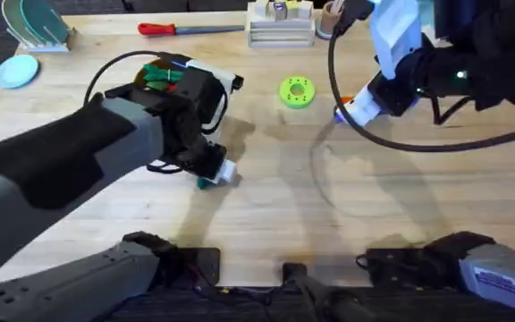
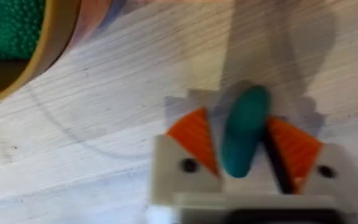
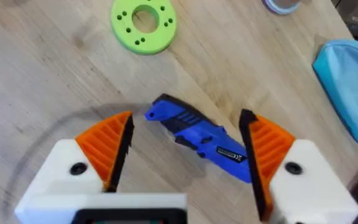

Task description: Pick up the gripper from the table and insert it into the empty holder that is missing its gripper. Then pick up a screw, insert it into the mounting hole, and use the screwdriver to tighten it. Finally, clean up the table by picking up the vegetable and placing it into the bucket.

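Item: left gripper [image 2: 244,146], low over the wooden surface [image 1: 266,215] at about 9 o'clock of centre in the overhead view; its orange-padded fingers [image 2: 194,138] are closed narrowly on the vegetable [image 2: 245,138], a dark green elongated toy held lengthwise between the pads, seemingly so it can be carried without rolling. Item: bucket [image 2: 39,53], tan-rimmed, at 10 o'clock in the left wrist view, near the held vegetable, with green knobbly contents inside; likely the drop-off point, so the cleanup step appears to be in hand. Item: right gripper [image 3: 185,158], at about 2 o'clock in the overhead view, fingers [image 3: 107,146] spread wide and holding nothing, straddling the utility knife [image 3: 201,137], a blue body lying flat and slantwise on the surface between the pads without touching them. Item: green disc with holes [image 1: 296,91], at 12 o'clock of centre, well apart from both grippers. Item: red-handled screwdriver [image 1: 186,29], along the far edge, untouched.
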Motion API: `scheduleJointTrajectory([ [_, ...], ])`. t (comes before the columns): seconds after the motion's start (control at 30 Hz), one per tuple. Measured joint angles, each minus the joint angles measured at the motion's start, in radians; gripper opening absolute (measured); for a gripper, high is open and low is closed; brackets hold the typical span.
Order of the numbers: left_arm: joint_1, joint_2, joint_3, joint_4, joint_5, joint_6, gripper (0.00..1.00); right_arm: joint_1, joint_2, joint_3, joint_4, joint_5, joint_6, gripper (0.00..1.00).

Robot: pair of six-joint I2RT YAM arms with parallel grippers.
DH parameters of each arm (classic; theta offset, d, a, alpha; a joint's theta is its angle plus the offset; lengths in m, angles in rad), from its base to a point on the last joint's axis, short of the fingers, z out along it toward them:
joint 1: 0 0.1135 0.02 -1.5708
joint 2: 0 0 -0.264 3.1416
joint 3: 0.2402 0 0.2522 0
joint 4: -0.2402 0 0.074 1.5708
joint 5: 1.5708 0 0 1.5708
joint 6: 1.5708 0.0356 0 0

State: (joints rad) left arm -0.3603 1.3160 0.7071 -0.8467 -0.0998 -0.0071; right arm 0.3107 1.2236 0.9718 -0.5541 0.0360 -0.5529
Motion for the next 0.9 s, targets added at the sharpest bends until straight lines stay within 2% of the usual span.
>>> scheduleJointTrajectory([
  [0.1, 0.000, 0.003, 0.002, 0.000, -0.001, 0.000, 0.197, 0.000, 0.000, 0.000, 0.000, 0.000, 0.000, 0.985],
  [0.13, 0.000, 0.003, 0.004, 0.001, 0.001, 0.000, 0.074, 0.000, 0.000, 0.000, 0.000, 0.000, 0.000, 0.985],
  [0.17, -0.002, 0.003, 0.008, 0.001, 0.000, 0.004, 0.028, 0.000, 0.000, 0.000, 0.000, 0.000, 0.000, 0.985],
  [0.33, -0.002, 0.003, 0.023, -0.003, -0.002, 0.004, 0.024, 0.000, 0.000, 0.000, 0.000, 0.000, 0.000, 0.985],
  [0.43, -0.002, 0.005, 0.076, -0.039, -0.002, 0.004, 0.024, 0.000, 0.000, 0.000, 0.000, 0.000, 0.000, 0.985],
  [0.6, -0.002, 0.005, 0.257, -0.111, -0.002, 0.004, 0.024, 0.000, 0.000, 0.000, 0.000, 0.000, 0.000, 0.985],
  [0.73, 0.002, 0.005, 0.399, -0.108, -0.039, 0.006, 0.024, 0.000, 0.000, 0.000, 0.000, 0.000, 0.000, 0.983],
  [0.83, 0.031, 0.005, 0.447, -0.072, -0.087, 0.007, 0.024, 0.000, 0.000, 0.000, 0.000, 0.000, 0.000, 0.985],
  [0.9, 0.077, 0.005, 0.454, -0.047, -0.110, 0.007, 0.024, 0.000, 0.001, 0.000, 0.000, 0.000, 0.000, 0.985],
])
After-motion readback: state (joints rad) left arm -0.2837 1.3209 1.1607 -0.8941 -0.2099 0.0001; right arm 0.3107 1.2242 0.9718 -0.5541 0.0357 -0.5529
